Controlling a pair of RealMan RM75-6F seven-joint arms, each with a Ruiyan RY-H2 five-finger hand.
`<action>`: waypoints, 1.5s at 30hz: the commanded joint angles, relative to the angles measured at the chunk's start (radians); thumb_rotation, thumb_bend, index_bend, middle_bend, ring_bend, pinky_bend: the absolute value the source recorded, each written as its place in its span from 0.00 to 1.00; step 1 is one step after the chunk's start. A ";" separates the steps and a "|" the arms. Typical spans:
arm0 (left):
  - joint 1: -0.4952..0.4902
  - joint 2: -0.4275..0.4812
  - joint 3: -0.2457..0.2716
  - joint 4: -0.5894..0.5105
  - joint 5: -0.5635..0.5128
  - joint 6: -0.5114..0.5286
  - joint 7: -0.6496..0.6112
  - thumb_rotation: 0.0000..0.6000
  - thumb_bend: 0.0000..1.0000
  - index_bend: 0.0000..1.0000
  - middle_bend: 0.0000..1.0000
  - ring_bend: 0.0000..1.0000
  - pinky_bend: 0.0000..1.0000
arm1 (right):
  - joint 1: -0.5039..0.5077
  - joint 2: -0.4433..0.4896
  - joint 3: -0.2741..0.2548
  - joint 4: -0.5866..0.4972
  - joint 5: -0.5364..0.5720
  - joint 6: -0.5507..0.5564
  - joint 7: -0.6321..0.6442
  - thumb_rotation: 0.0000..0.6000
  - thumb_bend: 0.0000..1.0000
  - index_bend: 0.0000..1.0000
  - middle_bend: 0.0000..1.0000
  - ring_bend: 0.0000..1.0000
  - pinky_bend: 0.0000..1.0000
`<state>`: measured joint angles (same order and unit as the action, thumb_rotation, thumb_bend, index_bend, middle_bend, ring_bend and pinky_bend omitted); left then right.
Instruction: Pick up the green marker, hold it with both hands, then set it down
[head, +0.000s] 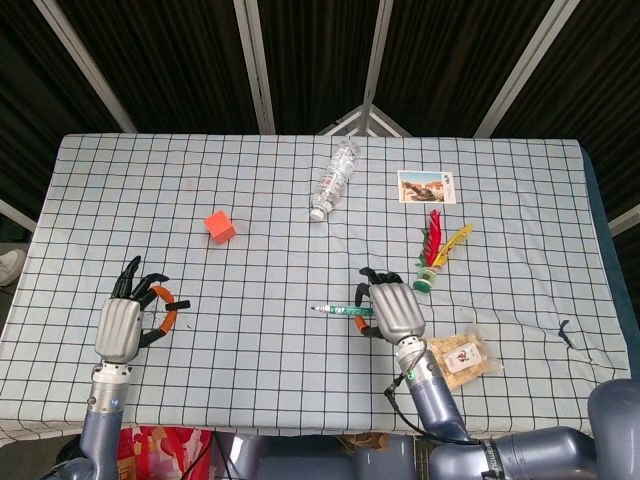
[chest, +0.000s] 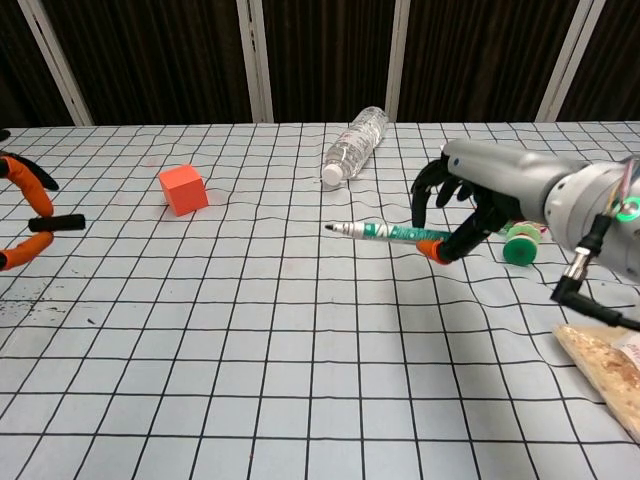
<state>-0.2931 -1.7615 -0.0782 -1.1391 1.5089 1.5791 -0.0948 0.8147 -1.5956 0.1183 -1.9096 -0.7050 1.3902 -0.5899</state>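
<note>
Right hand (head: 393, 310): fingers curled round the green marker (chest: 388, 233), gripping its rear end.
Green marker: level, low over the checked cloth (head: 270, 220), tip jutting out past the fingers toward the left hand.
Left hand (head: 125, 322): thumb and finger holding a small black cylinder.

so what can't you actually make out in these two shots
- Left hand: chest view cuts off all but its fingers at the left edge.
- Snack bag: cut off at the chest view's right edge.
- Card: picture too small in head view.
</note>
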 joint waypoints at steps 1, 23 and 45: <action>-0.012 -0.069 -0.002 0.114 -0.034 -0.075 -0.053 1.00 0.51 0.53 0.31 0.00 0.13 | -0.025 -0.077 -0.021 0.099 -0.015 -0.053 0.045 1.00 0.59 0.80 0.19 0.25 0.19; -0.091 -0.208 0.043 0.350 0.052 -0.140 -0.227 1.00 0.50 0.13 0.00 0.00 0.01 | -0.062 -0.230 -0.001 0.349 -0.057 -0.189 0.033 1.00 0.54 0.53 0.18 0.19 0.15; 0.055 0.299 0.063 -0.242 0.075 0.050 0.114 1.00 0.50 0.08 0.00 0.00 0.00 | -0.169 0.100 0.041 -0.081 -0.041 -0.049 -0.024 1.00 0.24 0.01 0.07 0.13 0.11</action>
<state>-0.2774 -1.5174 -0.0311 -1.3560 1.5869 1.6026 -0.0634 0.6986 -1.5846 0.1632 -1.9249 -0.6826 1.2986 -0.6702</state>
